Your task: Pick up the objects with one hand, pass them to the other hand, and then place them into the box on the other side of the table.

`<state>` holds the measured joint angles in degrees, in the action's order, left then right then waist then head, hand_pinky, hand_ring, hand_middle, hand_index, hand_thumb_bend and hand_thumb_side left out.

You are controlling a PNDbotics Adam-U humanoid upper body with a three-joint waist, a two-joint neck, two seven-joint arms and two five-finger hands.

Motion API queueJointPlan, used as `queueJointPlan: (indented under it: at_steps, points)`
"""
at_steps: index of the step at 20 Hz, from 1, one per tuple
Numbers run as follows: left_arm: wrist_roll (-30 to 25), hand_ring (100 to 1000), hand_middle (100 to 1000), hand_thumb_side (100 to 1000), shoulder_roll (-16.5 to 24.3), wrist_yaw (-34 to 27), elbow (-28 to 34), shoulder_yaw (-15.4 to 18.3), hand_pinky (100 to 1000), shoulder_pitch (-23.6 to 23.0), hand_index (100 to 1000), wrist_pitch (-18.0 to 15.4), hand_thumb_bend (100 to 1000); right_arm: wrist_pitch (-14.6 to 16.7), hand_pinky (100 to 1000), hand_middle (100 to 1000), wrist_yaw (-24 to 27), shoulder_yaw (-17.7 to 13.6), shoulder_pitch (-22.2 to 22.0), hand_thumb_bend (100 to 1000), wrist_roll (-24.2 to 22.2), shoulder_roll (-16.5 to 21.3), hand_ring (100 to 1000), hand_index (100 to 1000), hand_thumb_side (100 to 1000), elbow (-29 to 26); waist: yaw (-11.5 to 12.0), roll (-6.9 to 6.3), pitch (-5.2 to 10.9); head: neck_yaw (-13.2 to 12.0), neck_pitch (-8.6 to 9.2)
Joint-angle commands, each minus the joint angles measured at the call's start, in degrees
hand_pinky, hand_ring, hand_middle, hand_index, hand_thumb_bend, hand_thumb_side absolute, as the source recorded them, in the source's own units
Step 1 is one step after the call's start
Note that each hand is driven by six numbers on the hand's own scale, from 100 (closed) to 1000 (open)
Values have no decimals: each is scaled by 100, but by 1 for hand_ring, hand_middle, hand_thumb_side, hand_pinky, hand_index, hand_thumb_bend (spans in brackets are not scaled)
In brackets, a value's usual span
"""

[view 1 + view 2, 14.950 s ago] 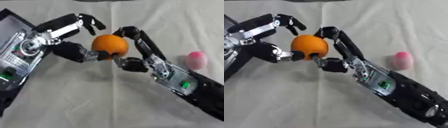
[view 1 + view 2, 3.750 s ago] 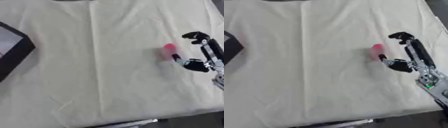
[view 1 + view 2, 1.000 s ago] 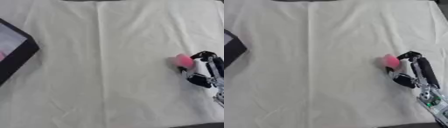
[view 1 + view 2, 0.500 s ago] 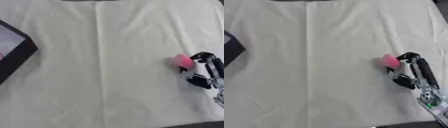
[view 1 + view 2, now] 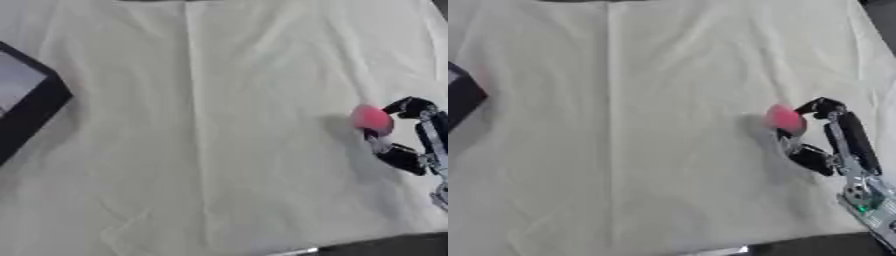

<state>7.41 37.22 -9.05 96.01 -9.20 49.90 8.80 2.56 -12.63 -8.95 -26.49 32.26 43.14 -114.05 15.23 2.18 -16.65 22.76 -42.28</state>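
A small pink object (image 5: 784, 119) is held just above the cream cloth at the right side of the table. My right hand (image 5: 846, 135) comes in from the lower right and is curled round it: fingers (image 5: 822, 106) hook over its top right, and the thumb (image 5: 805, 156) sits just below it. The black-rimmed box (image 5: 39, 107) shows at the left edge, only partly in view. My left hand shows in neither view.
A cream cloth (image 5: 210, 125) with a long crease running front to back covers the table. The table's front edge (image 5: 376, 246) is a dark strip along the bottom right. The cloth's right edge runs close behind my right hand.
The orange ball that both hands held is gone. My right hand, earlier open beside the pink object, has closed round it and hardly moved in the last second.
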Motion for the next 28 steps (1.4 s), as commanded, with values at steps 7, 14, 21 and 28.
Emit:
queueJointPlan:
  at_steps: [7,14,21,28]
  points:
    - [43,653,657,635,211,-99,264,69,1000,198,720,-78,100,410,718,593,176,-93,241,215,544,577,736,580,100,-54,-23,-134,365,-35,-173]
    - [288,661,656,592,241,-1,442,168,1000,234,713,-61,100,451,703,594,756,-88,506,181,883,838,731,581,100,-54,25,-155,468,-5,-184]
    - [265,661,656,573,224,-65,563,84,999,365,715,-46,100,490,695,595,1181,-40,891,158,1042,1030,729,581,100,-54,55,-172,526,8,-184]
    - [-68,661,660,599,113,-50,485,-121,1000,535,720,84,100,383,698,595,1245,167,1504,152,1313,1157,729,582,100,-54,81,-198,548,94,-184]
